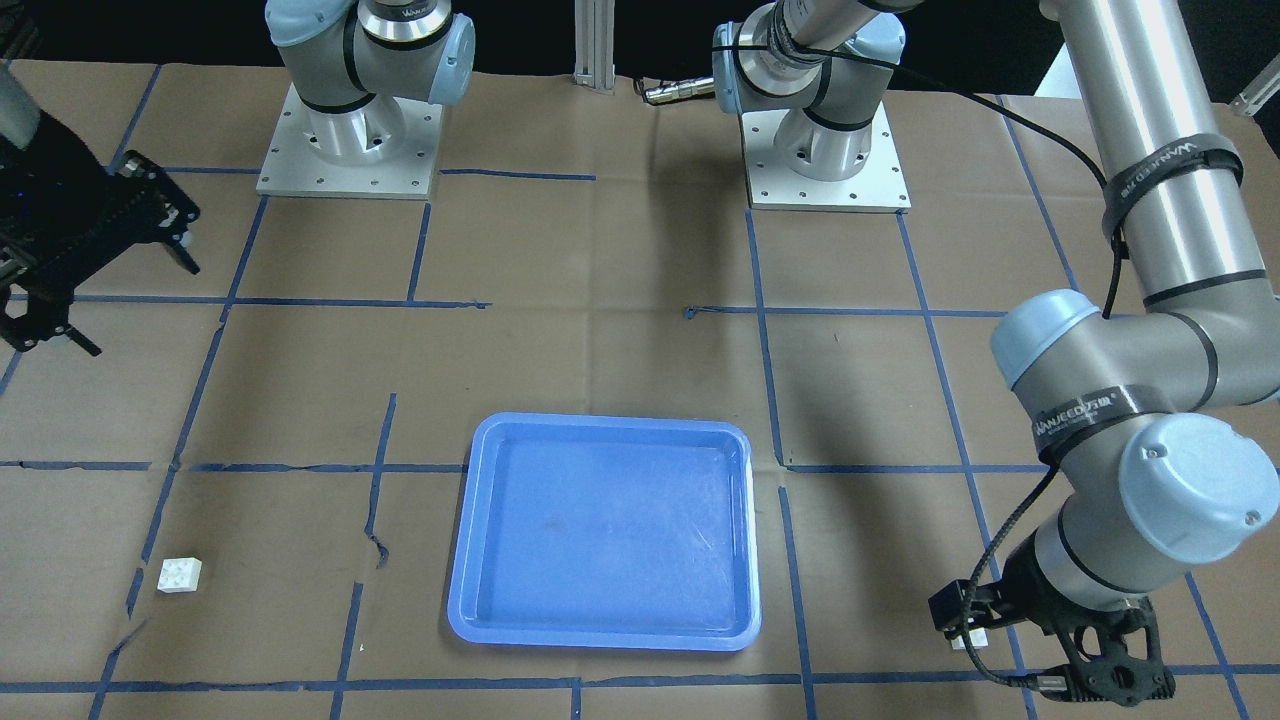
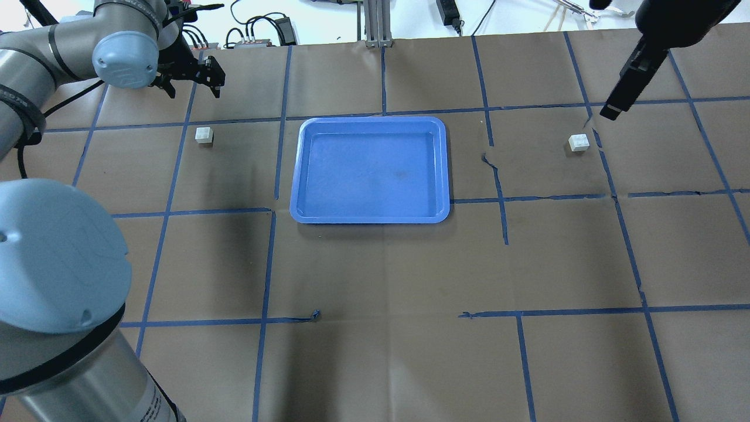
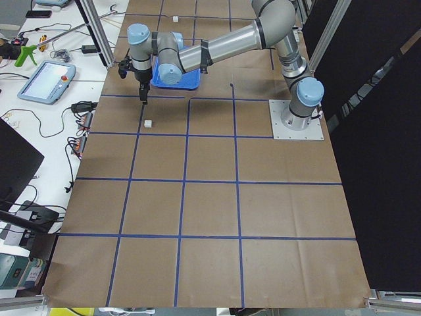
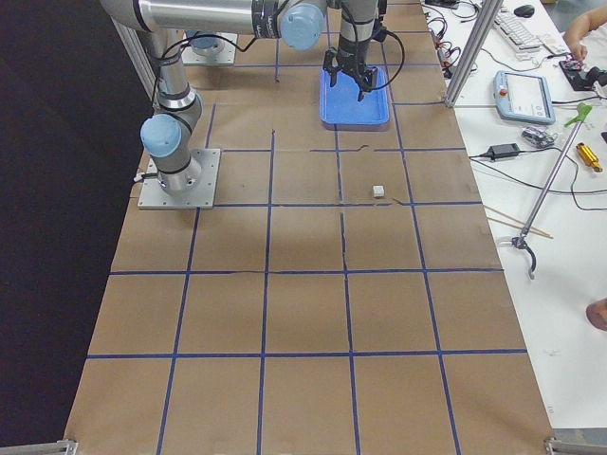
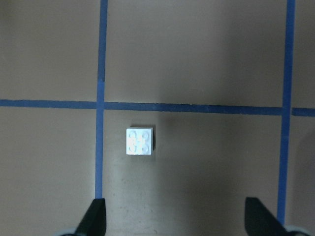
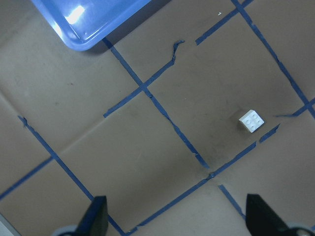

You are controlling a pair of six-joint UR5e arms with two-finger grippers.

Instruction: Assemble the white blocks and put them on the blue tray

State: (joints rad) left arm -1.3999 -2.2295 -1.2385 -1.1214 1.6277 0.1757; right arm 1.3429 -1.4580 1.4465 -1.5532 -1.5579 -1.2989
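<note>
The left claw (image 5: pixel 175 219) hung with its fingers spread, clear of the left block (image 5: pixel 140 141), which lay studs up on the surface (image 2: pixel 381 281) below. The right claw (image 6: pixel 178 216), also spread, hovered off to one side of the right block (image 6: pixel 251 120). The tray (image 2: pixel 372 170) sat between the blocks, well apart from both.

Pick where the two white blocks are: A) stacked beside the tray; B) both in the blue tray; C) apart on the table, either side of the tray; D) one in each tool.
C: one block and the other block flank the empty tray.
</note>
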